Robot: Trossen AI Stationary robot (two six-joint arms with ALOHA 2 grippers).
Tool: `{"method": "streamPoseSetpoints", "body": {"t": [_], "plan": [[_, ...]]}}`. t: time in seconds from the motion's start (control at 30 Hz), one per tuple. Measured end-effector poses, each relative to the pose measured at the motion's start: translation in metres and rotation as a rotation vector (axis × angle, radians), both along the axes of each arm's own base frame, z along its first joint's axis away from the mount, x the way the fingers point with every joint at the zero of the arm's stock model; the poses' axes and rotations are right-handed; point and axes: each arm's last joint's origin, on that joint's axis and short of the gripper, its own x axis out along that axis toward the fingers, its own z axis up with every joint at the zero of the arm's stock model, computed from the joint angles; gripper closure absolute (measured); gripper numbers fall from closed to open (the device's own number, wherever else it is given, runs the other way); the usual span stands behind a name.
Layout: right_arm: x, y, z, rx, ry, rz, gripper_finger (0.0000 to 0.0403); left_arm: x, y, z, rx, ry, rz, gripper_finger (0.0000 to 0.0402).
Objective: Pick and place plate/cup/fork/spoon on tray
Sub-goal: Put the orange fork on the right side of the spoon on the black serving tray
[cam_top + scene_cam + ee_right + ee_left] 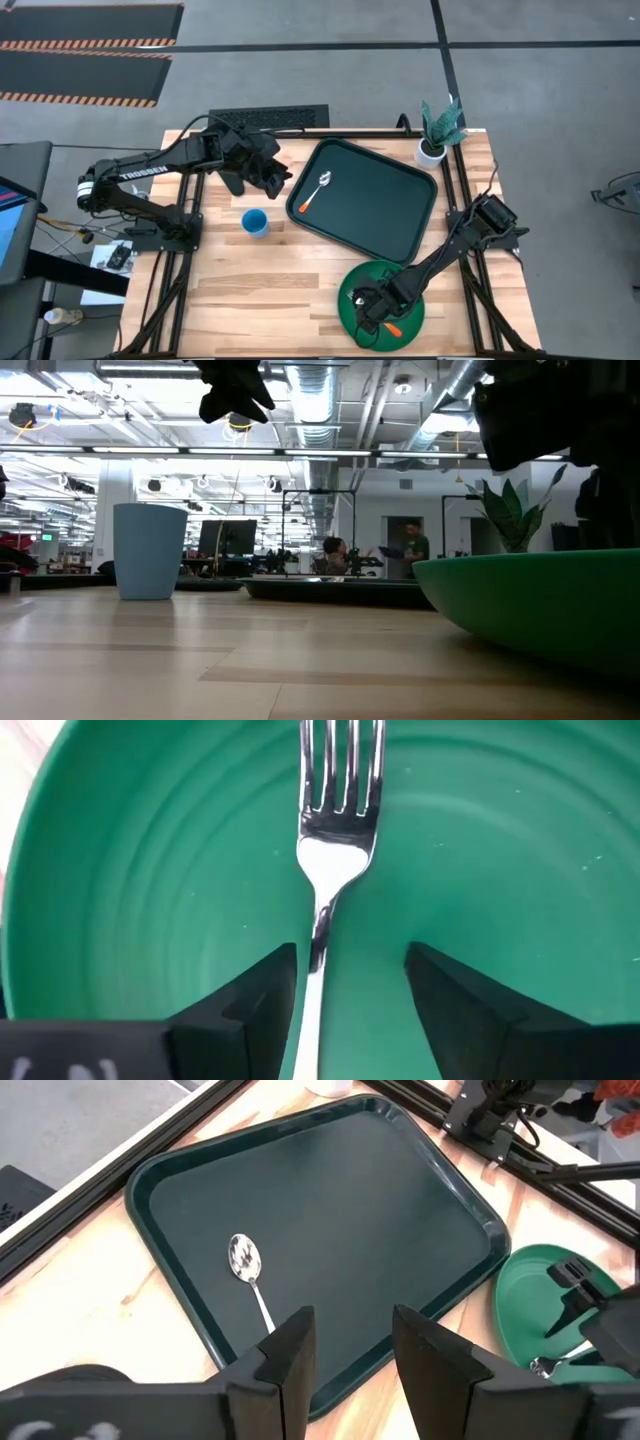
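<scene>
Left gripper hangs above the table w/ its dark fingers spread, nothing between them. In high view it sits just off the tray's left edge, above bare wood. In low view it hangs above the table at top, clear of everything.

Small bright blue round cup stands upright on the light wood table, near the left gripper and left of the tray, not on it. In low view the cup is at the far left, alone.

Large dark green-black rectangular tray w/ rounded corners and raised rim lies mid-table, turned at an angle. On it: small spoon w/ silver rounded bowl and orange handle, near the tray's left corner, bowl pointing away from the near edge. In left wrist view the spoon lies flat on the tray floor.

White pot w/ green plant stands off the tray's far right corner.

Round flat plain green plate is on the table at the near edge, just beside the tray's near corner, not on it.

Right gripper is down over the plate, fingers spread, one on each side of the small fork w/ silver tines. Fork lies on the plate, orange handle end showing in high view. Can't tell if pads touch the shaft.
</scene>
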Motion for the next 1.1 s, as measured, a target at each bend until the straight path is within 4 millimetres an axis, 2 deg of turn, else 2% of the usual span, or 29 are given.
{"method": "streamPoseSetpoints", "body": {"t": [0.1,0.3,0.43,0.67,0.8,1.0,1.1], "plan": [[-0.001,-0.001,0.000,-0.011,0.011,0.019,0.0218,0.000,0.001,0.000,0.012,-0.002,0.014,0.0283],[-0.002,-0.001,-0.001,-0.009,0.021,0.031,0.0331,0.000,0.001,0.000,0.026,0.001,0.033,0.0283],[-0.001,0.000,-0.001,0.001,0.016,0.026,0.0385,0.000,0.002,0.000,0.031,0.001,0.039,0.0283],[0.001,-0.003,0.000,0.009,0.019,0.006,0.0395,0.000,0.002,0.001,0.033,0.001,0.041,0.0283],[0.002,-0.002,0.008,-0.007,0.046,0.010,0.0396,0.000,0.002,0.001,0.034,-0.002,0.041,0.0283],[0.000,-0.005,0.039,-0.046,0.021,0.007,0.0399,0.002,0.002,0.003,0.011,-0.037,0.067,0.0283],[-0.004,-0.012,0.054,-0.087,-0.014,-0.033,0.0399,0.003,0.002,0.004,-0.014,-0.060,0.091,0.0283]]}}
